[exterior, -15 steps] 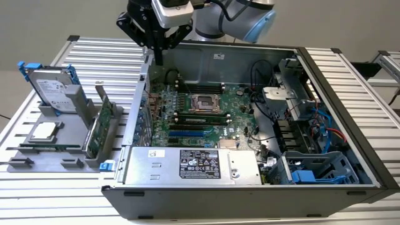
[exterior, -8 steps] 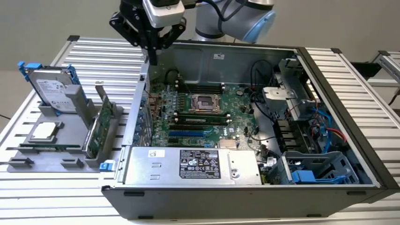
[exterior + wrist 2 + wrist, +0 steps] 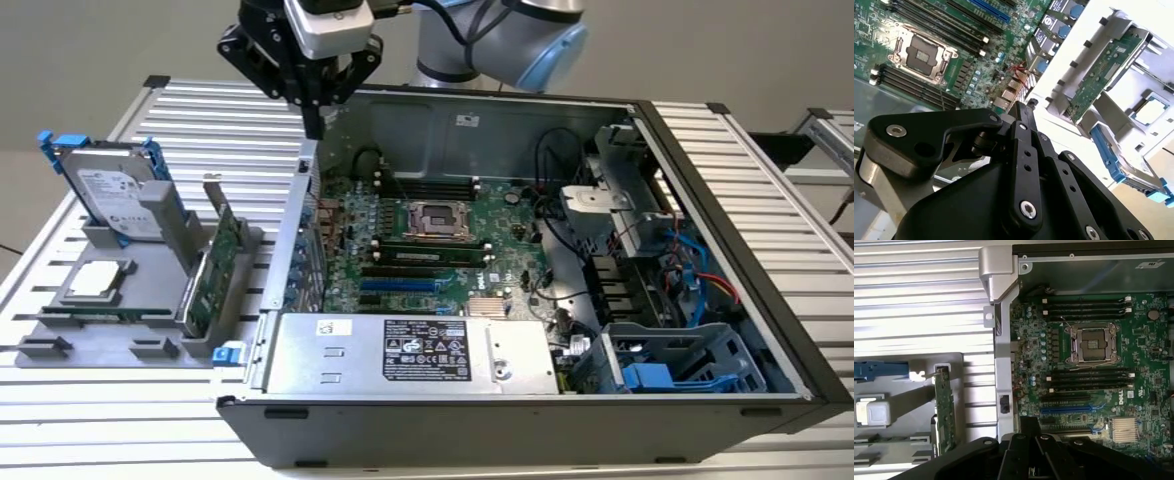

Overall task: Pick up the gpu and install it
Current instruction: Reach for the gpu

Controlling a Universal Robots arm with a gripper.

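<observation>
The gpu (image 3: 214,262) is a thin green card standing on edge in a grey holder (image 3: 140,300), at the exterior view's left of the open computer case (image 3: 534,250). Both wrist views show it too: gpu (image 3: 1099,75), gpu (image 3: 945,412). My gripper (image 3: 316,126) hangs above the case's rear corner near its side wall, up and away from the card. Its black fingers (image 3: 1021,112) are shut together with nothing between them. The motherboard (image 3: 1079,365) with its blue expansion slot (image 3: 1066,408) lies under the gripper (image 3: 1027,422).
A hard drive in a blue frame (image 3: 114,190) stands in the holder beside the gpu. A square processor chip (image 3: 96,280) lies on the same holder. The case holds a silver power supply (image 3: 414,355), cables and a drive cage (image 3: 667,365). Everything rests on a ribbed metal table (image 3: 200,120).
</observation>
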